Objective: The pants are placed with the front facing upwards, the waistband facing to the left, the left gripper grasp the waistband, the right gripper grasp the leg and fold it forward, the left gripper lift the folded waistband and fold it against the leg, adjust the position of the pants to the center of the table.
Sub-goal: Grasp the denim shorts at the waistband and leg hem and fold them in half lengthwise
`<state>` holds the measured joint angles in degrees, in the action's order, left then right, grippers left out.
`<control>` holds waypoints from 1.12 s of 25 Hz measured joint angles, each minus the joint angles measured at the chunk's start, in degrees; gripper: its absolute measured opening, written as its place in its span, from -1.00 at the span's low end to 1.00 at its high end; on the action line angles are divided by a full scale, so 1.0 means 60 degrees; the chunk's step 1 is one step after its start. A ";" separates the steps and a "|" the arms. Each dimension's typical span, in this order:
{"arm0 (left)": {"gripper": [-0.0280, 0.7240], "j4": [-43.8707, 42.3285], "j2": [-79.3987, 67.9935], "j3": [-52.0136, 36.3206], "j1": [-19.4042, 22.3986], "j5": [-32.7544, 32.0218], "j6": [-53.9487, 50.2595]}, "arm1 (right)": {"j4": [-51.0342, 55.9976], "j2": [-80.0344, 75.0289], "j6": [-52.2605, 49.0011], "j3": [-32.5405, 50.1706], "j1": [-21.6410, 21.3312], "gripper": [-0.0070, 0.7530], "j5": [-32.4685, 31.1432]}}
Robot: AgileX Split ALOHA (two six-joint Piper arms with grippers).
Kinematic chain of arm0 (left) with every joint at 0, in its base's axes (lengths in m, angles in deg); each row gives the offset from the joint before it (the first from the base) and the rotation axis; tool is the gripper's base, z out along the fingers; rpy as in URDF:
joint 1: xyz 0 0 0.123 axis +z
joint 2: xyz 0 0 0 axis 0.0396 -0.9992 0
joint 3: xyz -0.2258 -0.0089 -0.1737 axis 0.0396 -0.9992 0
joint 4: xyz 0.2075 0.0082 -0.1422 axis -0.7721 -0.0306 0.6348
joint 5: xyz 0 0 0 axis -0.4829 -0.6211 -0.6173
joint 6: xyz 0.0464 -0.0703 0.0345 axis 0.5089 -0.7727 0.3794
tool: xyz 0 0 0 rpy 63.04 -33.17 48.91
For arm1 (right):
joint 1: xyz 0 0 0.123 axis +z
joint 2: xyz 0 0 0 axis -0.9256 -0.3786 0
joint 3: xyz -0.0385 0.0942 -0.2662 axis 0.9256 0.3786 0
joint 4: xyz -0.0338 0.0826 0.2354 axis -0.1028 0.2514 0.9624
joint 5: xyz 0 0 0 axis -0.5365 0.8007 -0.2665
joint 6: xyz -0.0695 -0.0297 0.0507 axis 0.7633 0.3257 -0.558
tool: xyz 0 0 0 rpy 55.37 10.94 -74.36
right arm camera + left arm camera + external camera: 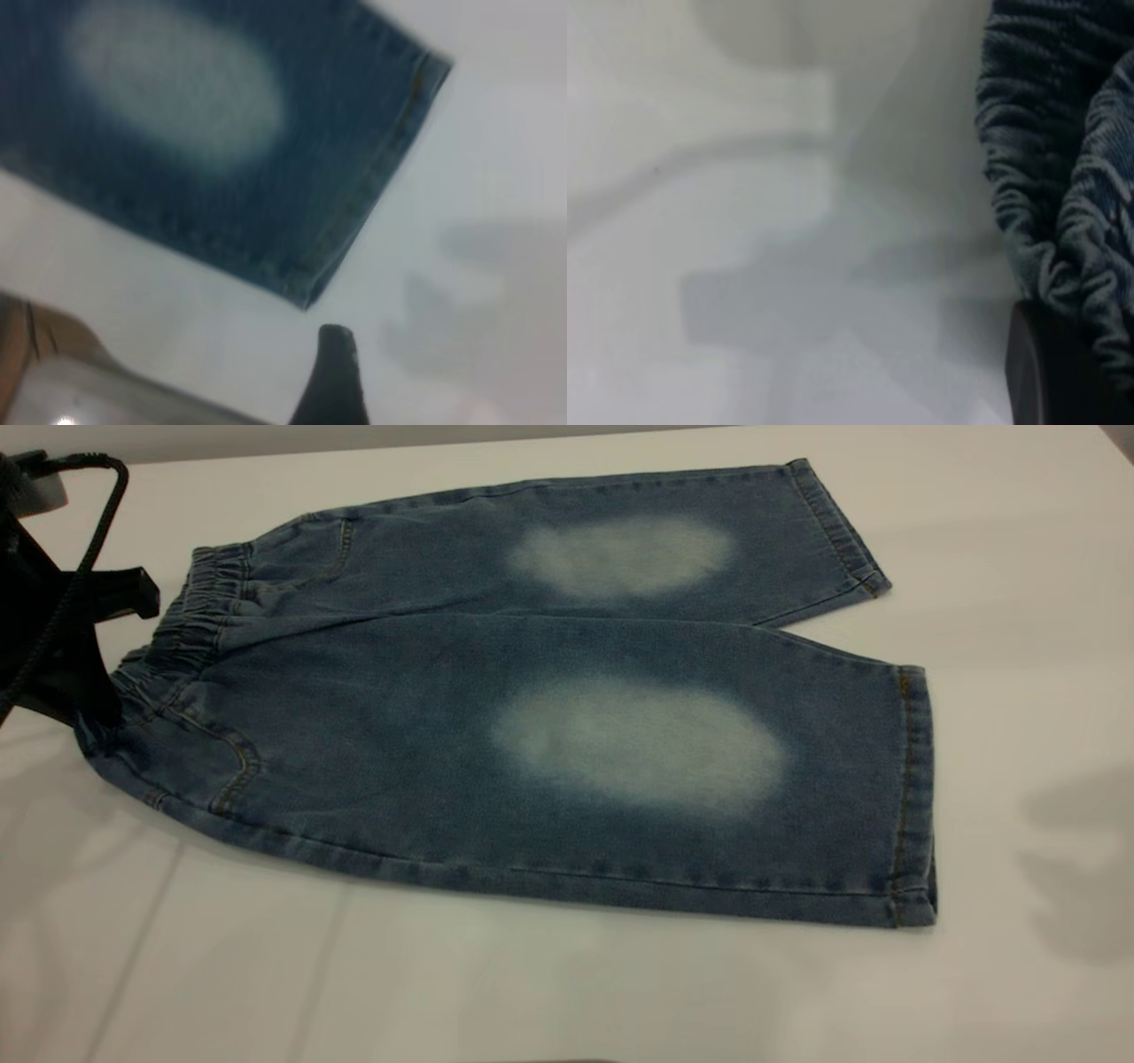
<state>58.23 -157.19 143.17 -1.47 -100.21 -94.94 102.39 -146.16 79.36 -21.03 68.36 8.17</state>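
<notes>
One pair of pants (549, 717) lies flat on the table (567, 992), both legs unfolded and hems to the right, with bare tabletop on all sides. The left gripper (66, 646) sits at the waistband (190, 624); whether it grips cannot be told. One right gripper fingertip (332, 376) hovers near the hem corner, its opening also unclear.

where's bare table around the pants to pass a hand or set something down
Bare table runs wide along the near side of the pants, and right of the leg hems. A narrower strip lies behind the far leg. It is crowded at the waistband, where the left gripper sits.
</notes>
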 joint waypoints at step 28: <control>-0.77 0.0001 0.0000 0.0023 0.0000 -0.0083 0.0210 | -0.3325 -0.6185 -0.1880 -0.0096 0.5229 0.41 0.3309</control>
<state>58.23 -157.19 143.31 -1.47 -100.71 -93.68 82.44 -183.27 68.08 -21.60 99.73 28.03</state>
